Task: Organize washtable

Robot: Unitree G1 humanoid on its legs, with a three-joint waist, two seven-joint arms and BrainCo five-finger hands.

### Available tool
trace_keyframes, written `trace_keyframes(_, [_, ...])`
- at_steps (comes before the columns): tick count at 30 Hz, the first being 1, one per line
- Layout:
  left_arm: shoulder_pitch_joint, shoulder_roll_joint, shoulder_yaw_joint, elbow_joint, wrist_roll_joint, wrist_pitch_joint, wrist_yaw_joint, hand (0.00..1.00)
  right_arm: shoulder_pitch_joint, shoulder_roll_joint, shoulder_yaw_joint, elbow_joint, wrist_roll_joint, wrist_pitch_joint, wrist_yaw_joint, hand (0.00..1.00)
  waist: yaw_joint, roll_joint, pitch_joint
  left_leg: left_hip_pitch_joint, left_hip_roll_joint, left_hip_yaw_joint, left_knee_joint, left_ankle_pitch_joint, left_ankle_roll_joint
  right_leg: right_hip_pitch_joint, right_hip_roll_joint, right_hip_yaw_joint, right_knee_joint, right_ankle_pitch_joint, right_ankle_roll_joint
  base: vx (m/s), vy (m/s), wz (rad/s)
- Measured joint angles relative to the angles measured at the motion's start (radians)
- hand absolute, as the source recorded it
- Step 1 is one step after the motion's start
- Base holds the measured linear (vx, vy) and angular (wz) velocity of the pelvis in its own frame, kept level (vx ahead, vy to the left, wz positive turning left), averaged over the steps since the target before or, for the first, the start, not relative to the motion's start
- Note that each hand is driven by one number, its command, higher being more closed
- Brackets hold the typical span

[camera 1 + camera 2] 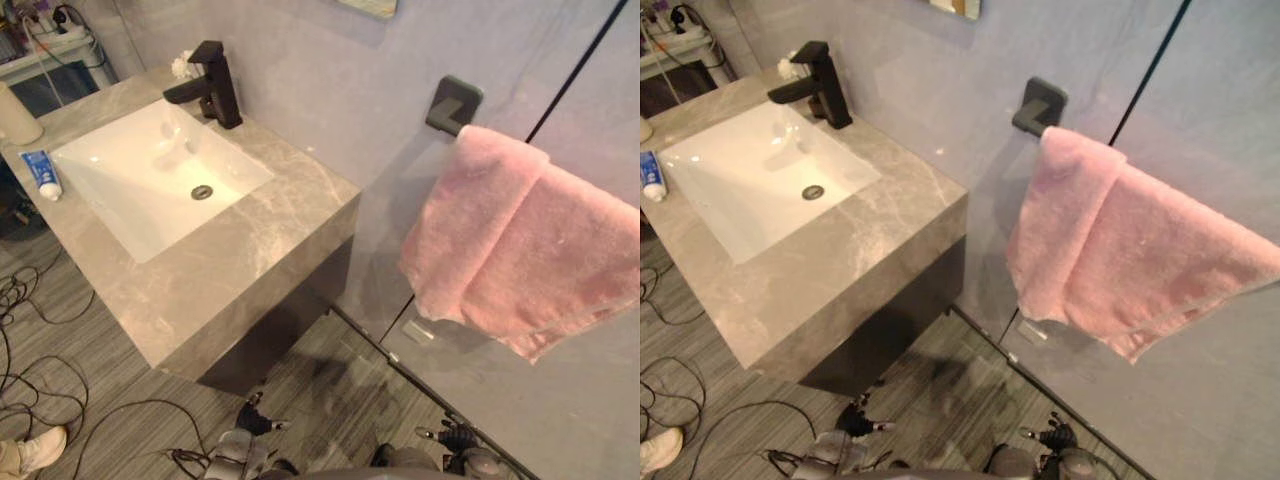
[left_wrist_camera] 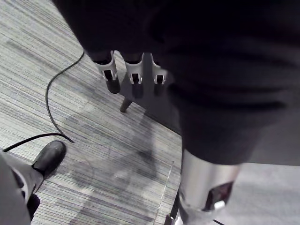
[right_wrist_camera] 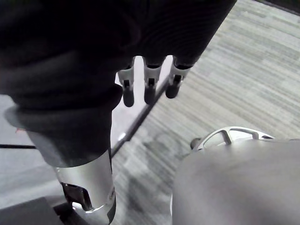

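While my left hand and right hand hang loose-fingered and empty, the toothpaste tube lies on the desk beside the basin; probably light, squashy, slick, so I'd pinch its middle

The left eye view and right eye view look steeply down from the head, from above the near right corner of the desk, facing the wall behind it. Both share the white basin, the black tap at the far edge and the pink towel hanging past the right edge; the right eye sits slightly further right. The left wrist view looks along the left robot hand at the striped floor from very close; the right wrist view does likewise past the right robot hand
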Motion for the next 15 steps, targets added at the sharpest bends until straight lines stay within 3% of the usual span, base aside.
trace_keyframes(6, [-0.001,-0.002,0.013,0.001,0.000,0.000,-0.001,0.00,-0.013,0.001,0.000,-0.002,0.000,0.001,0.001,0.00,0.002,-0.004,0.024,0.000,-0.005,-0.006,-0.003,0.005,0.008,-0.003,-0.001,0.015,0.000,-0.004,0.002,-0.10,-0.046,-0.01])
trace_keyframes(15, [-0.002,-0.020,0.030,0.001,-0.002,0.000,-0.003,0.00,-0.025,0.001,0.000,-0.002,-0.004,0.014,0.001,0.00,0.016,-0.008,0.040,0.003,-0.047,-0.009,-0.062,0.046,0.053,-0.027,-0.012,0.048,-0.001,-0.005,0.002,-0.13,-0.021,-0.03])
